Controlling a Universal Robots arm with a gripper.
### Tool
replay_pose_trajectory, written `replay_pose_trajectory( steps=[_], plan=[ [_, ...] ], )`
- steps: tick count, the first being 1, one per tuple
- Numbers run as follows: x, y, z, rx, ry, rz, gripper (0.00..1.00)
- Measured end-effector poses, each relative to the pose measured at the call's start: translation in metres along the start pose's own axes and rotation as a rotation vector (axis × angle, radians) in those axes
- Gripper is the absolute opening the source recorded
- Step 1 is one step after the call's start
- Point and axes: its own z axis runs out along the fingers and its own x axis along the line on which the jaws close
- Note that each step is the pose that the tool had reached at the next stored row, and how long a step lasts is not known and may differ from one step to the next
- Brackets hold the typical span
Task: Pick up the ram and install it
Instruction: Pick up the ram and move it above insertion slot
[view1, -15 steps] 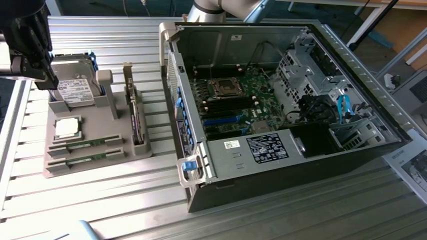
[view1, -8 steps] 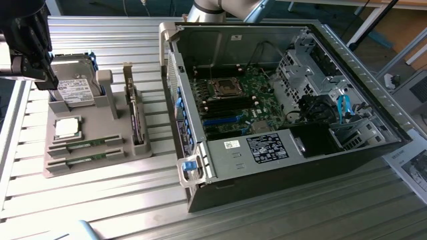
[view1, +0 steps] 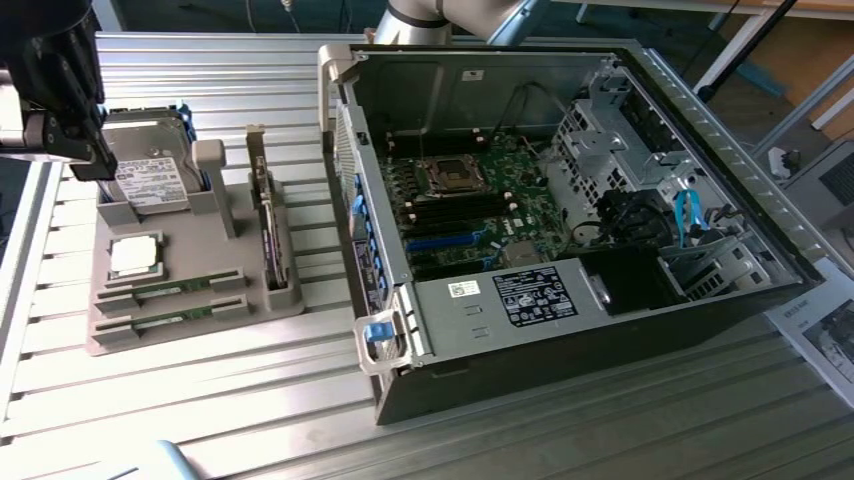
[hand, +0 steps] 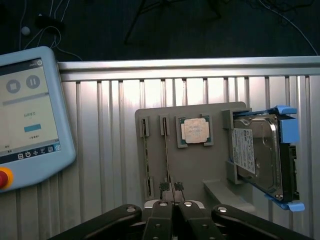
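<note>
- Exterior view: the claw (view1: 80, 145) is hanging over the grey tray (view1: 214, 255), right by the hard drive (view1: 150, 178). The expansion card (view1: 274, 240) is standing upright on the tray's side away from the claw, between it and the open computer case (view1: 561, 200).
- The ram (view1: 174, 288) is sitting on edge in a tray slot, past the processor chip (view1: 135, 256) from the claw and well apart from it. Its long axis is running across the exterior view's left and right, parallel to the second stick (view1: 174, 320) just beyond.
- Wrist view: the claw (hand: 171, 189) is showing its fingers pressed together with nothing between them. The teach pendant (hand: 30, 115) is lying on the ribbed table (hand: 110, 125) to one side of the tray (hand: 200, 165), and the hard drive (hand: 260, 155) is resting at the other.
- The ram (hand: 166, 150) is appearing edge-on as a thin line, pointing straight away from the fingertips. The processor chip (hand: 195, 131) is lying just beside it, and the second stick (hand: 145, 155) is running parallel on the pendant side.
</note>
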Motion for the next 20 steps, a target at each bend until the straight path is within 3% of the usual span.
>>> replay_pose_trajectory(
  steps=[12,20],
  plan=[
    [0.000,-0.0004,0.0115,0.0001,0.0000,0.000,0.10],
    [0.001,-0.0012,0.0292,0.0000,0.0000,0.000,0.10]
  ],
)
